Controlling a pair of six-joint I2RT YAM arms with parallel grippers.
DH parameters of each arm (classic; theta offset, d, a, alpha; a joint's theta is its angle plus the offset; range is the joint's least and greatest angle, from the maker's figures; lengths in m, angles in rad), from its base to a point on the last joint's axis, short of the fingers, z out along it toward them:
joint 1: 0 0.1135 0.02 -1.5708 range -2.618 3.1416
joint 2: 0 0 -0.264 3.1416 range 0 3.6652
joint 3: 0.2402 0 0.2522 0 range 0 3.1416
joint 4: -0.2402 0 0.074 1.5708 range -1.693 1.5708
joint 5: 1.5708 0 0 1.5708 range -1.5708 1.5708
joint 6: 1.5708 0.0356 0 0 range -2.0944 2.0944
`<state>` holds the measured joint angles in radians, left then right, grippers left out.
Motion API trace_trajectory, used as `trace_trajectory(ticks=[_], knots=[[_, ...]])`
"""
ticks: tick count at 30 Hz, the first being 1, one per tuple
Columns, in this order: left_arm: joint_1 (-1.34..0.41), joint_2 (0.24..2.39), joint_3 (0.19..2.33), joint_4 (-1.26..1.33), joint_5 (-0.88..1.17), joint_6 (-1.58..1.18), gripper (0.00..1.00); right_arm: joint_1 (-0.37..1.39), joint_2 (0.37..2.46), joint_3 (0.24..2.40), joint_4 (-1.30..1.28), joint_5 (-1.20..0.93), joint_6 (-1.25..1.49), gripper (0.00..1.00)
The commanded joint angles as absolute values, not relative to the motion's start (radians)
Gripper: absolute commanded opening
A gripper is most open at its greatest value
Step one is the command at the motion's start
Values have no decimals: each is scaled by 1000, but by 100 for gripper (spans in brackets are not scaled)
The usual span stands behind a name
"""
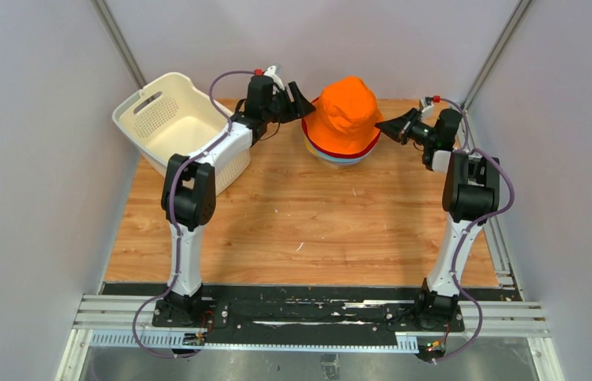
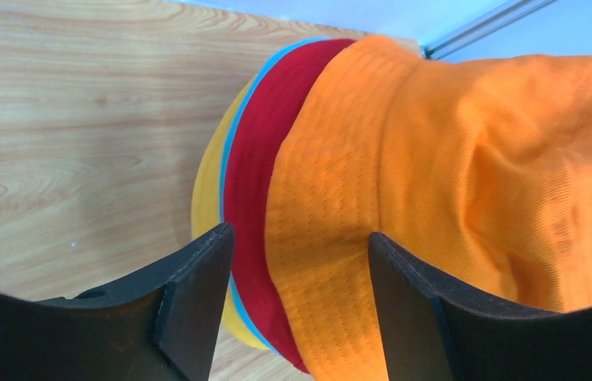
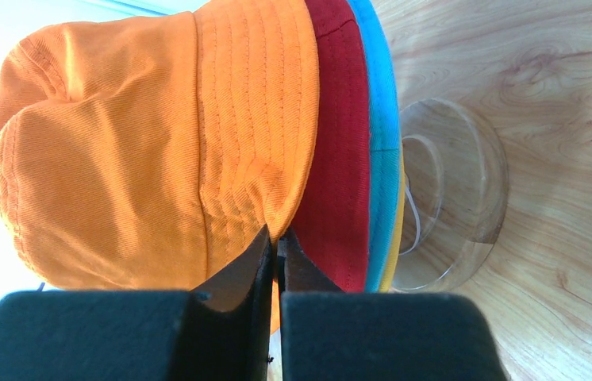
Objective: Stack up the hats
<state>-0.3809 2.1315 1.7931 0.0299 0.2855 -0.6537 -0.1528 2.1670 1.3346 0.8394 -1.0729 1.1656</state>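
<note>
The hats sit in one pile at the back of the table, the orange hat (image 1: pixel 346 111) on top. Below its brim show the edges of the red hat (image 3: pixel 340 159), the teal hat (image 3: pixel 380 119) and the yellow hat (image 3: pixel 394 246). My left gripper (image 1: pixel 299 105) is open at the pile's left side. In the left wrist view its fingers (image 2: pixel 197 286) stand on either side of the orange hat (image 2: pixel 475 159) brim and the red hat (image 2: pixel 257 159) brim without pressing them. My right gripper (image 3: pixel 277 238) is shut on the edge of the orange hat (image 3: pixel 118 143) brim at the pile's right side.
A white perforated basket (image 1: pixel 158 119) lies tilted at the back left, close behind my left arm. A clear round base (image 3: pixel 467 159) stands on the wood under the pile. Grey walls close in the table on both sides.
</note>
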Motion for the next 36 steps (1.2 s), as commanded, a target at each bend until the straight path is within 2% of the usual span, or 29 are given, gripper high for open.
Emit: trace_trajectory(ticks=[1, 36], knots=[[-376, 2121, 1754, 24, 281, -634, 67, -142, 2186, 1360, 807, -1054, 1127, 2], [-376, 2218, 1779, 10, 285, -626, 65, -143, 2189, 1378, 804, -1055, 1127, 3]])
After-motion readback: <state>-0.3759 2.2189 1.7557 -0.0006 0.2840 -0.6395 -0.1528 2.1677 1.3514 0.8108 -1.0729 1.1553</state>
